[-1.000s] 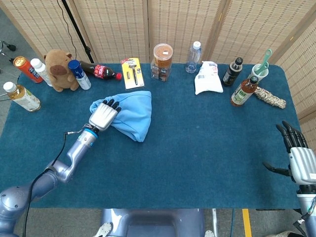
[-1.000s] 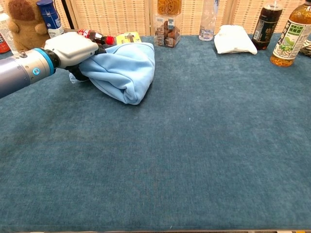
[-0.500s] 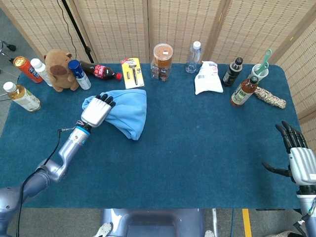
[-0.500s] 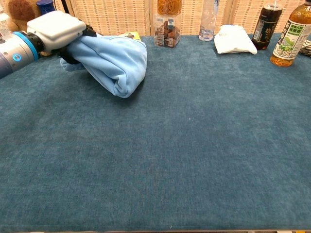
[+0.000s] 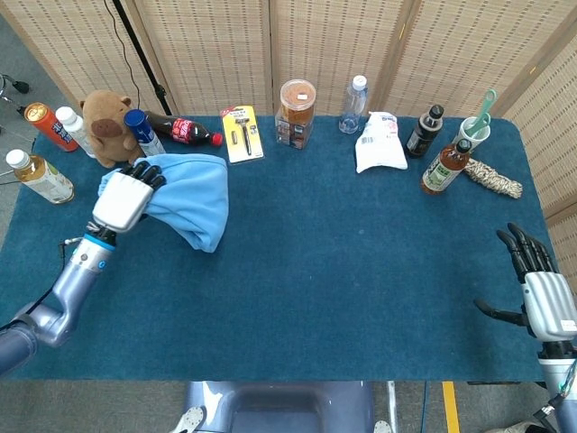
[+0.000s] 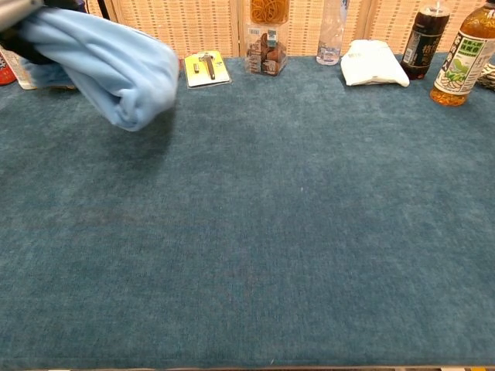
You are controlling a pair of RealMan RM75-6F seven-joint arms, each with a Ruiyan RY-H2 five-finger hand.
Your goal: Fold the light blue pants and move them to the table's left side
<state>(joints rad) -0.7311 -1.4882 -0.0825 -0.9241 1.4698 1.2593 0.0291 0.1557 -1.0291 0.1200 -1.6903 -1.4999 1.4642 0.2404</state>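
Note:
The folded light blue pants hang as a bundle above the blue table, lifted off the cloth at the left. My left hand grips the bundle's left end, fingers curled over the fabric. In the chest view the pants are blurred at the upper left, casting a shadow on the table, and the left hand is nearly out of frame. My right hand hovers at the table's right front corner, fingers spread, holding nothing.
Along the back edge stand a plush toy, bottles, a cola bottle, a razor pack, a jar, a water bottle, a white bag, sauce bottles and a cup.
My left hand has carried the pants leftward and lifted them off the table. The right hand has barely moved.

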